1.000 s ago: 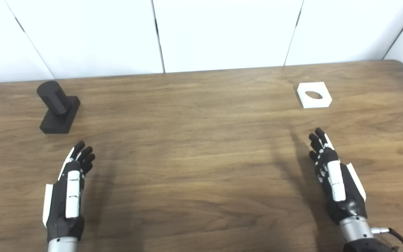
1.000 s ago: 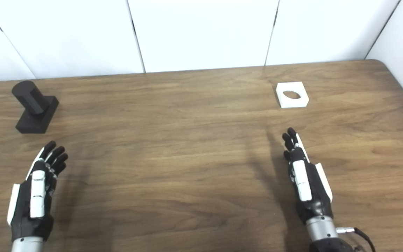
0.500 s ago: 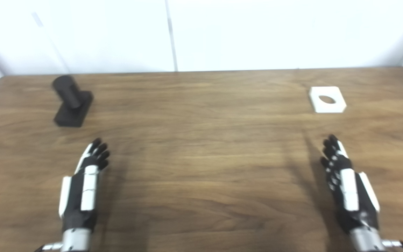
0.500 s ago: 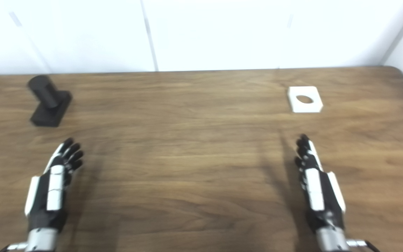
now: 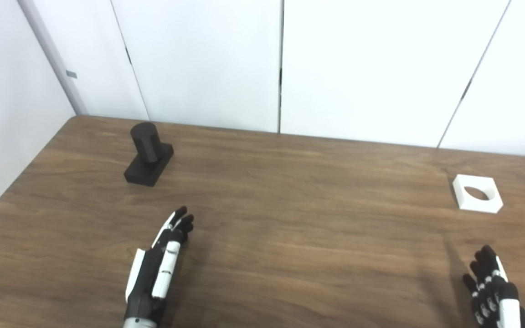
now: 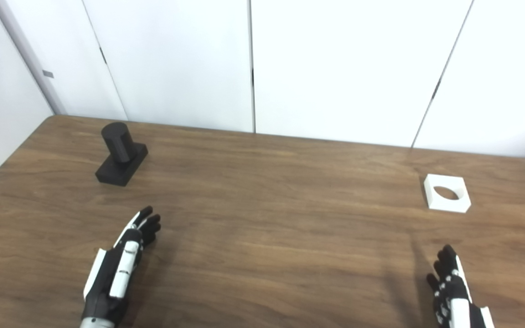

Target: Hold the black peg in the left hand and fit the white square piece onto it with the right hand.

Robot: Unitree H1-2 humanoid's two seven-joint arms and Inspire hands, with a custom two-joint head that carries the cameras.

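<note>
Saw a wooden table (image 5: 290, 205) filling most of both views, backed by white wall panels. Found the left hand (image 5: 157, 269) low over the near-left part of the wood, fingers spread, holding nothing. Found the right hand (image 5: 492, 296) at the near-right corner, half cut off by the bottom edge, fingers likewise apart and empty as far as could be seen. Spotted the black peg (image 5: 148, 157) upright on its oblong base toward the far-left of the table, well beyond the left hand. Spotted the white square piece (image 5: 476, 206) lying flat near the far-right edge, round hole facing up, well ahead of the right hand and far from the peg.

Judged nothing of the task done yet, with both reaches to come.

Judged these the likely troubles:
- Could have tipped the peg with a knock high on the cylinder, or skidded it toward the left edge by brushing its base.
- Could have nudged the flat white piece rightward off the table with a scraping pinch, since little stood up for the fingers to catch.
- Could have jammed the hole on the peg top if either part were held tilted.
</note>
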